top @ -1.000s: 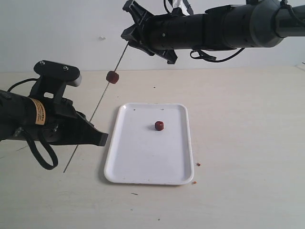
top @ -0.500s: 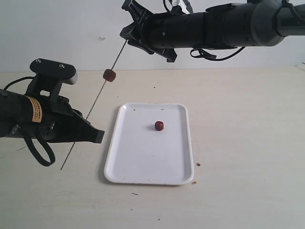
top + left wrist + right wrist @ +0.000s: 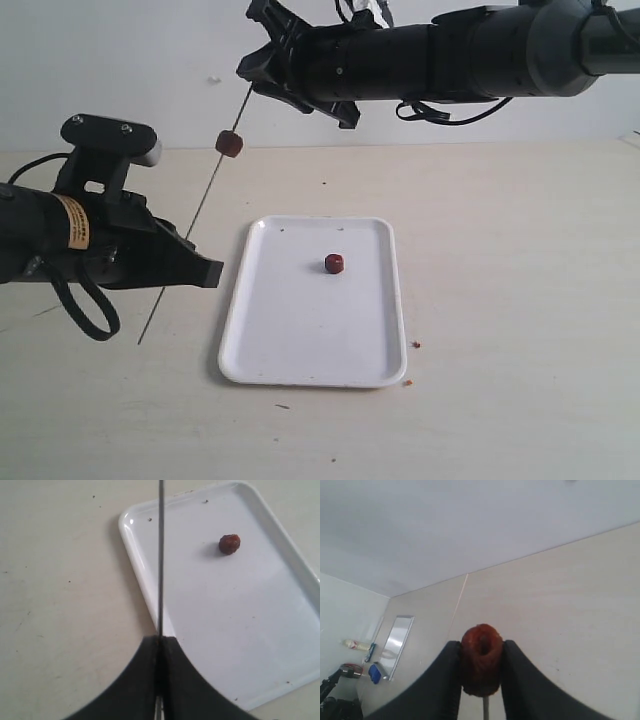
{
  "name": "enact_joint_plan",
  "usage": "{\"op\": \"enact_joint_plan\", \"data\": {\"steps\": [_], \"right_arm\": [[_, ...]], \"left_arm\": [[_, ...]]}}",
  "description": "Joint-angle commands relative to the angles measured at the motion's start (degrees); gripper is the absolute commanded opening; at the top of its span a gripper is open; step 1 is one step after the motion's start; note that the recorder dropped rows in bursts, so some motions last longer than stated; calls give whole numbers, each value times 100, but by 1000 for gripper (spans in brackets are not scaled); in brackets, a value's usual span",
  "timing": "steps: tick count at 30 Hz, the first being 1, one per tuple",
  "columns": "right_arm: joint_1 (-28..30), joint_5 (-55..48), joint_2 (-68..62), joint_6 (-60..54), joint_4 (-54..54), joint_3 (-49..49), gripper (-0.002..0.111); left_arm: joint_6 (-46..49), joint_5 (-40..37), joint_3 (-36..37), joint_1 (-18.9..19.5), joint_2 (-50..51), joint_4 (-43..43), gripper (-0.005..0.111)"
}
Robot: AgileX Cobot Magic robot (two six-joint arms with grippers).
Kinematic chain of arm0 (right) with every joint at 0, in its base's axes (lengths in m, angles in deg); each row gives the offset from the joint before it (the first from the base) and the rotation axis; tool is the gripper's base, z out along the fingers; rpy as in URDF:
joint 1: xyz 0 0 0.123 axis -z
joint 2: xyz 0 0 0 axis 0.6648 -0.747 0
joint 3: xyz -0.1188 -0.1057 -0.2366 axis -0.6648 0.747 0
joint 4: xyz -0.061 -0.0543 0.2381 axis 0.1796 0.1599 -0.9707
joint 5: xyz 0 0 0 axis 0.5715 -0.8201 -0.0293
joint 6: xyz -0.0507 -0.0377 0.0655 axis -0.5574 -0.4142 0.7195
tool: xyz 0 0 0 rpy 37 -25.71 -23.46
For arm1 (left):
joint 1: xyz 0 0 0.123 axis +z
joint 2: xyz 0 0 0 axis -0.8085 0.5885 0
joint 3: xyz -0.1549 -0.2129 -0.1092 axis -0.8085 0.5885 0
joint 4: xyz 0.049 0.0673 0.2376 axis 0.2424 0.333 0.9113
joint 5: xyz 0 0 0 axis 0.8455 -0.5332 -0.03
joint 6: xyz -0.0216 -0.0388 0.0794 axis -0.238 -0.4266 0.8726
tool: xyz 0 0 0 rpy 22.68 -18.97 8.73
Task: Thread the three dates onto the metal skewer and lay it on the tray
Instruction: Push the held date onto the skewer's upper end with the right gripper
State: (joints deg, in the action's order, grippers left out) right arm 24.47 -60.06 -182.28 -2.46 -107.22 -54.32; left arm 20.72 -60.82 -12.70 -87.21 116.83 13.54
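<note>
The thin metal skewer (image 3: 196,215) slants up from the table, with my left gripper (image 3: 207,272) shut on its lower part; the rod (image 3: 161,555) runs out from the closed jaws. One date (image 3: 229,143) is threaded on it toward its upper end. At the skewer's top end my right gripper (image 3: 252,72) is shut on a second date (image 3: 481,657), and the rod enters that date from below. A third date (image 3: 334,262) lies loose on the white tray (image 3: 300,330), seen from the left wrist as a date (image 3: 229,544) on the tray (image 3: 225,620).
Tiny reddish crumbs (image 3: 415,344) lie on the beige table beside the tray's right edge. The right arm (image 3: 450,55) reaches across above the table's far side. The left arm's body (image 3: 70,240) sits low at the left.
The right gripper has shifted left and slightly up with its date. The skewer's top followed, and the threaded date rose a little. The left gripper edged up with the skewer.
</note>
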Motion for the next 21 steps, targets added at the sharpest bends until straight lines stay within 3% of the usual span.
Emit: {"op": "enact_joint_plan", "data": {"steps": [1,14,21], "right_arm": [[29,-295,72,-131,27,-35,27],[29,-526,72,-105,532,-35,28],[29,-526,72,-324,609,-35,49]], "left_arm": [[-21,275,-93,6,-47,-21,0],[-21,147,-795,15,315,-21,0],[-32,301,-826,15,409,-21,0]]}}
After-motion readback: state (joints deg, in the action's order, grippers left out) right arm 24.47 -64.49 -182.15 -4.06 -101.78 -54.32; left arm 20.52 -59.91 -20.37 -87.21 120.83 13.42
